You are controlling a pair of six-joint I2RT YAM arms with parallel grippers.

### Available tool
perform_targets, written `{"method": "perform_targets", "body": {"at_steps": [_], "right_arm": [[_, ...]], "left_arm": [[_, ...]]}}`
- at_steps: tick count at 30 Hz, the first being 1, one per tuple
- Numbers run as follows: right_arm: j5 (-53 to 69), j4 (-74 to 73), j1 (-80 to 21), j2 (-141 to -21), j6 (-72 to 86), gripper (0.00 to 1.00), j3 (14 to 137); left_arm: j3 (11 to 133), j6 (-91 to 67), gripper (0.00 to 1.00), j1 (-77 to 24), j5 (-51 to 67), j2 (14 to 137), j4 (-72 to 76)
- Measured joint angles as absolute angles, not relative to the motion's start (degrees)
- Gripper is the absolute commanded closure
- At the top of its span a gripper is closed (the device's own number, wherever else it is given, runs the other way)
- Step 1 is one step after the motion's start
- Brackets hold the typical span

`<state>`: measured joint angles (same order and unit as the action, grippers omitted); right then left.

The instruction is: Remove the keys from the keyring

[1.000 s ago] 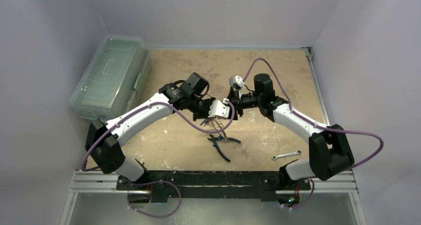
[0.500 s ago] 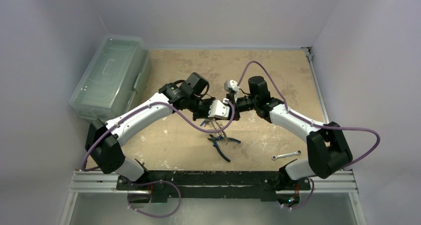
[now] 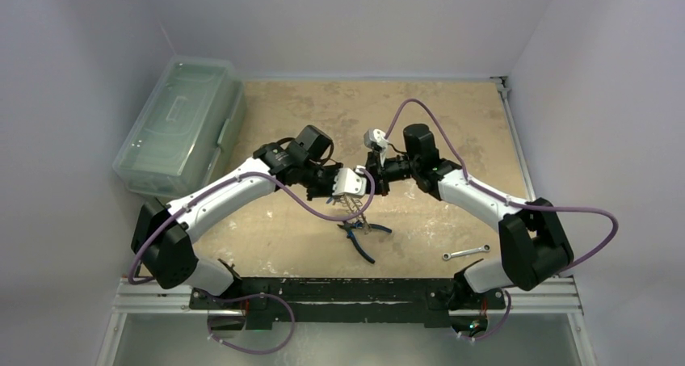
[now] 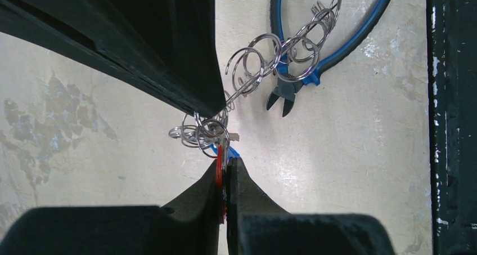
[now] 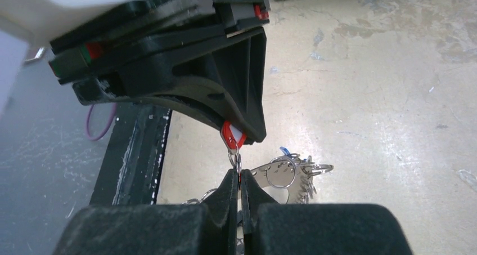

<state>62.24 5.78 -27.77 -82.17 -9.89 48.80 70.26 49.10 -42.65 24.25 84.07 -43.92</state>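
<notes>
The keyring bunch [image 4: 205, 132] is a cluster of thin silver rings and small silver keys [image 5: 292, 173], hanging between my two grippers above the table. My left gripper [image 4: 226, 165] is shut on a red plastic tag [image 4: 220, 182] of the bunch. My right gripper [image 5: 239, 173] is shut on a small silver ring directly below that red tag [image 5: 232, 135]. A chain of linked rings [image 4: 275, 52] trails from the bunch down over the pliers. In the top view the left gripper [image 3: 352, 183] and right gripper [image 3: 376, 180] meet tip to tip, with keys [image 3: 356, 212] dangling below.
Blue-handled pliers [image 3: 361, 235] lie on the table under the bunch and also show in the left wrist view [image 4: 315, 47]. A silver wrench [image 3: 466, 253] lies at the front right. A clear plastic box [image 3: 179, 124] stands at the left edge.
The right gripper closed its fingers. The left gripper and the bunch then shifted slightly left and down.
</notes>
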Motion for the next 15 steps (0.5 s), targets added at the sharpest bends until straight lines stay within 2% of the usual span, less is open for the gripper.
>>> {"method": "perform_targets", "body": {"at_steps": [15], "right_arm": [[62.24, 16.47, -27.68, -80.84, -1.52, 1.0, 44.29]], "left_arm": [[67.59, 48.49, 1.0, -42.57, 26.35, 84.82, -41.78]]}}
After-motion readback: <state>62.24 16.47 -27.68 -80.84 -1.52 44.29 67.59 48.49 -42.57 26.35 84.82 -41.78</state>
